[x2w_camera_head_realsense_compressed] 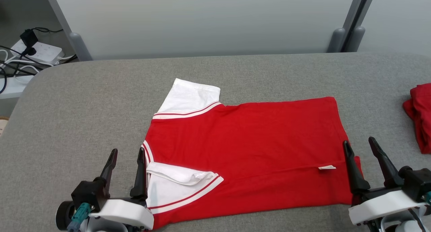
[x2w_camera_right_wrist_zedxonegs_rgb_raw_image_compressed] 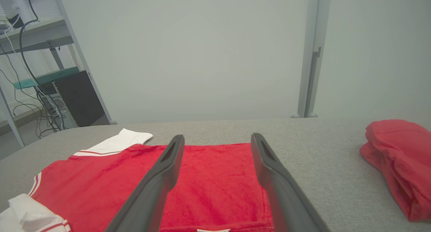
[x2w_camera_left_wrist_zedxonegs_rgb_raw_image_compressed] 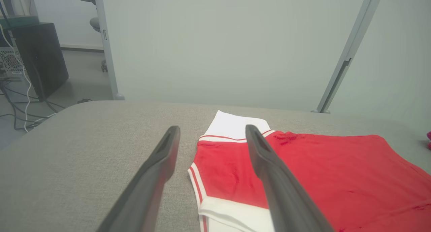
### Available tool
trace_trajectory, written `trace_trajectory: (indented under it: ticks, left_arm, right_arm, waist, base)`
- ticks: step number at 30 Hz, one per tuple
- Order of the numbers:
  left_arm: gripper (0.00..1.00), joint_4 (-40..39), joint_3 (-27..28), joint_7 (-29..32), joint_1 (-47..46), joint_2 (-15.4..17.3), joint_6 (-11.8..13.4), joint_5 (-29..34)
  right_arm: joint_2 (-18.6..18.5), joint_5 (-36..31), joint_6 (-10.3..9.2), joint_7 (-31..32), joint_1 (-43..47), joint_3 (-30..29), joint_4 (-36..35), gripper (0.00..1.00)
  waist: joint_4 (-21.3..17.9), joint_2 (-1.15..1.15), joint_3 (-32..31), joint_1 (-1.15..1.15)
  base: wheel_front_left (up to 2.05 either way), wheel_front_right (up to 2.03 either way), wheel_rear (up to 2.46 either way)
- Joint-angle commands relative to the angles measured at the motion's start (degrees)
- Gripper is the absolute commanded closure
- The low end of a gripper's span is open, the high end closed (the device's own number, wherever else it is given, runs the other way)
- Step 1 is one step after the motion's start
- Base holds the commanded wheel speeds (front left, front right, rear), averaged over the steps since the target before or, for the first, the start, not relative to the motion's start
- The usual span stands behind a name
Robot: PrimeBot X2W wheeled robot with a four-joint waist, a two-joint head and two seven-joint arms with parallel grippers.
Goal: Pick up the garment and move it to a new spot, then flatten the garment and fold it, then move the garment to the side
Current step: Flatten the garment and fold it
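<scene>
A red shirt (x2w_camera_head_realsense_compressed: 249, 141) with white sleeves lies flat in the middle of the grey counter (x2w_camera_head_realsense_compressed: 84, 107), with the sleeves to the left and the hem to the right. The far sleeve (x2w_camera_head_realsense_compressed: 188, 97) sticks out flat toward the far edge. The near sleeve (x2w_camera_head_realsense_compressed: 175, 188) is rumpled, with a flap folded back over itself. A crease runs left to right along the near part of the shirt, and a small white label (x2w_camera_head_realsense_compressed: 326, 167) shows on it near the hem.

The left tool (x2w_camera_head_realsense_compressed: 128, 151) sits at the shirt's near left corner, fingers spread and holding nothing; its right finger is just beside the near sleeve. The right tool (x2w_camera_head_realsense_compressed: 358, 141) is at the near right corner, also spread and empty, with one finger over the hem and the other over bare counter.

A bunched red cloth (x2w_camera_head_realsense_compressed: 421, 117) lies at the counter's right edge, well apart from the shirt.
</scene>
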Motion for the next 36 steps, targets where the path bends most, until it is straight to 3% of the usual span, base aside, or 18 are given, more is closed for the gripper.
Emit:
trace_trajectory:
  ticks: [1,10,20,36]
  left_arm:
    - [0.00,-0.93,1.94,-0.54,-4.67,0.51,-0.48,0.54]
    - [0.00,1.70,1.13,1.63,-11.70,0.70,-2.20,0.32]
    - [0.00,9.88,-0.03,6.90,-23.33,-0.52,-5.01,-1.42]
    - [0.00,29.57,-2.17,13.54,-45.54,-1.59,-9.04,-1.24]
  right_arm:
    - [-0.97,-0.25,0.23,-0.75,-0.22,1.73,-1.50,0.00]
    - [-1.65,0.55,0.23,-0.75,-1.22,2.57,-1.74,0.00]
    - [-2.87,0.92,0.23,-0.75,-2.82,3.40,-2.03,0.00]
    - [-4.05,1.19,0.23,-0.75,-6.25,3.55,-3.83,0.00]
  waist:
    - [-0.04,0.00,0.37,0.00]
    - [-0.98,0.00,2.42,0.00]
    - [-2.76,0.00,6.65,0.00]
    - [-5.26,0.00,15.04,0.00]
  base:
    - [0.00,0.00,0.00]
    - [0.00,0.00,0.00]
    - [0.00,0.00,0.00]
    - [0.00,0.00,0.00]
